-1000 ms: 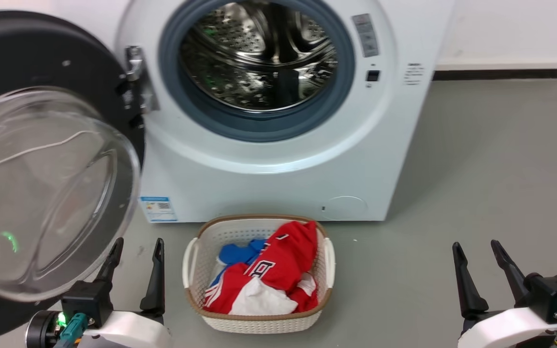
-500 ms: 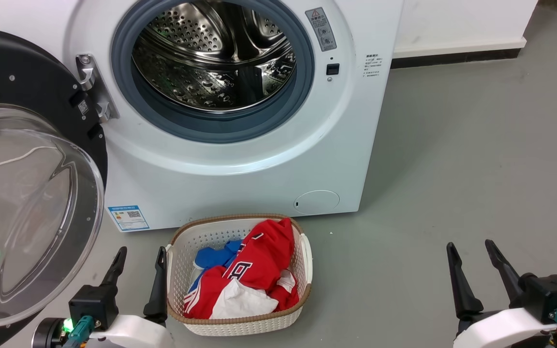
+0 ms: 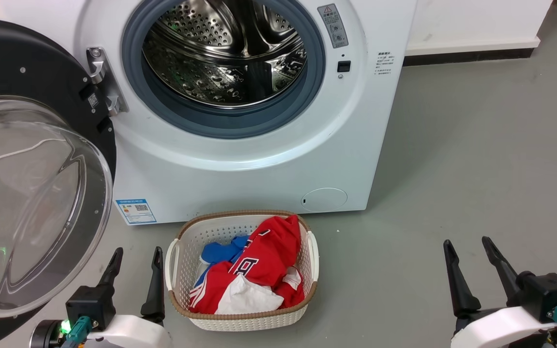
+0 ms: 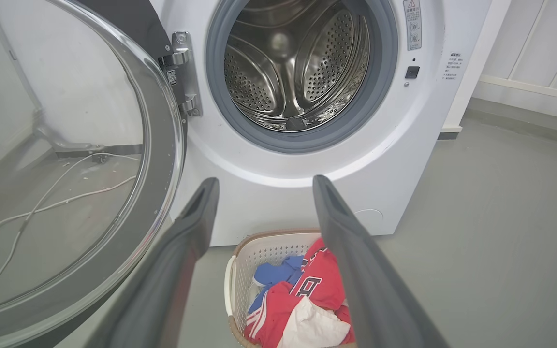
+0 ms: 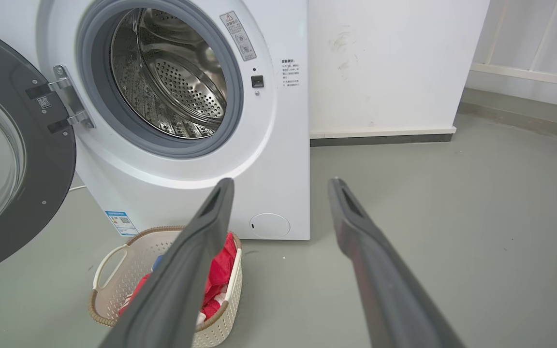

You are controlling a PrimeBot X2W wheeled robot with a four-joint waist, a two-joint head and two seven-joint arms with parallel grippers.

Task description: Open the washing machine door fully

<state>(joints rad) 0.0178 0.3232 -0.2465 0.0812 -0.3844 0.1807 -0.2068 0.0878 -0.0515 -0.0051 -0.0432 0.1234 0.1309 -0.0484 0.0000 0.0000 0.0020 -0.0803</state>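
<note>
The white washing machine [image 3: 240, 174] [image 4: 404, 159] [image 5: 278, 159] stands ahead with its steel drum exposed. The washing machine door [image 3: 32, 203] [image 4: 65, 159] [image 5: 22, 159], a black disc with a clear glass bowl, hangs swung wide to the left on its metal hinge [image 3: 104, 79]. My left gripper [image 3: 137, 251] [image 4: 264, 181] is open at the lower left, just below the door's rim and apart from it. At the lower right my right gripper [image 3: 467, 241] [image 5: 281, 181] is open over bare floor, holding nothing.
A white laundry basket [image 3: 307, 251] [image 4: 240, 270] [image 5: 114, 261] with red, blue and white clothes sits on the grey floor in front of the machine, just right of my left gripper. A white wall with a dark skirting [image 3: 467, 57] runs behind on the right.
The whole head view has shifted between frames, so the camera moved. Both grippers stay open in the same places, and the door stays wide open.
</note>
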